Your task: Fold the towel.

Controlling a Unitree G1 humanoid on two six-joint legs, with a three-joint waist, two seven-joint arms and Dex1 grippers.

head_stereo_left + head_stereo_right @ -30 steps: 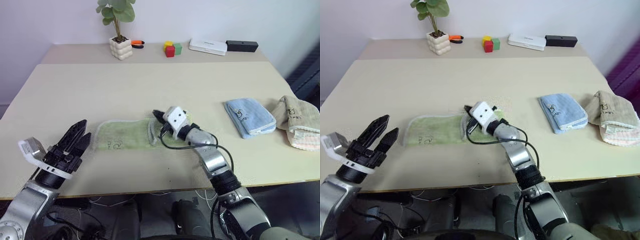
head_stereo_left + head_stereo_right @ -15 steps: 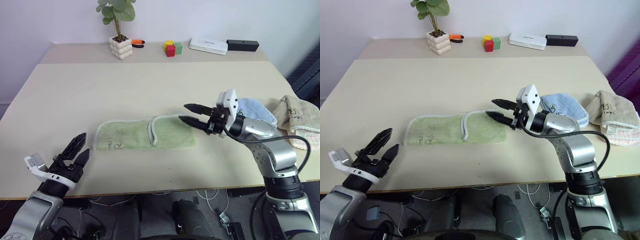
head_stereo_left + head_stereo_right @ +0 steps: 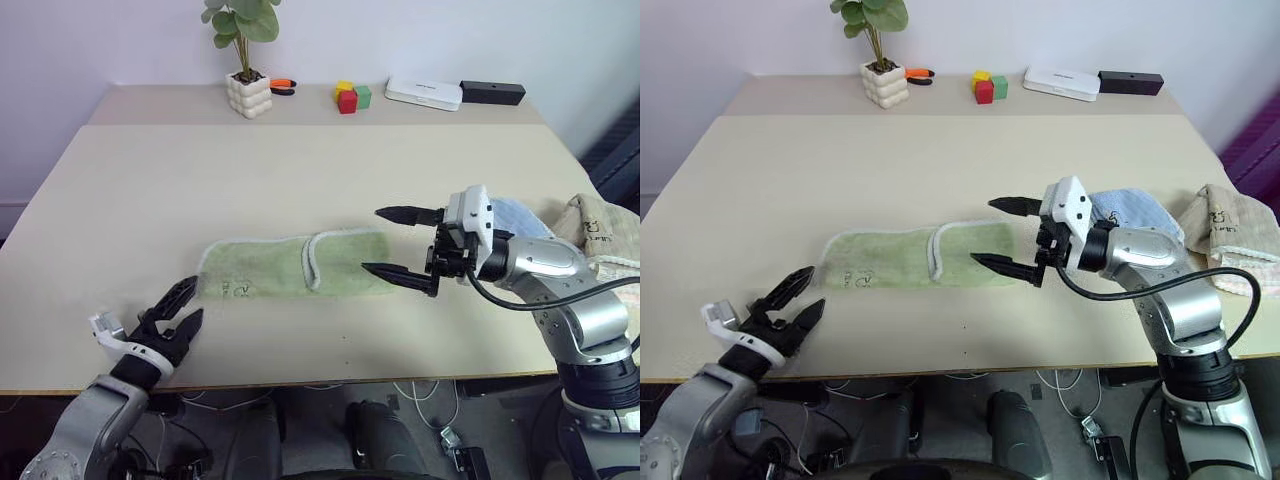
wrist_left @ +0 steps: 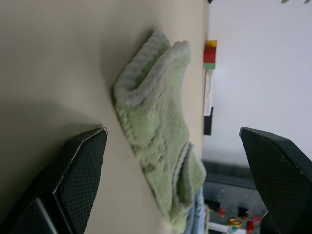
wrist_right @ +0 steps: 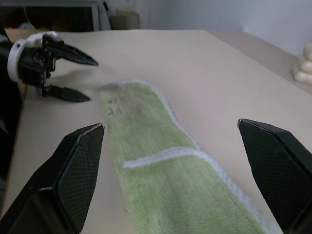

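we see the towel [image 3: 295, 269] flat on the desk [image 3: 300, 170], its right end folded over toward the middle. our right gripper [image 3: 395, 242] hovers just off the towel's right end, fingers [image 3: 385, 270] spread wide, holding nothing. our left gripper [image 3: 184, 307] sits near the desk's front edge, just short of the towel's left end, fingers apart and empty.

It looked like a lab or test room: a plain beige surface [image 3: 300, 170] against a bare white wall [image 3: 120, 40], with loose cables [image 3: 425, 390] hanging under its front edge
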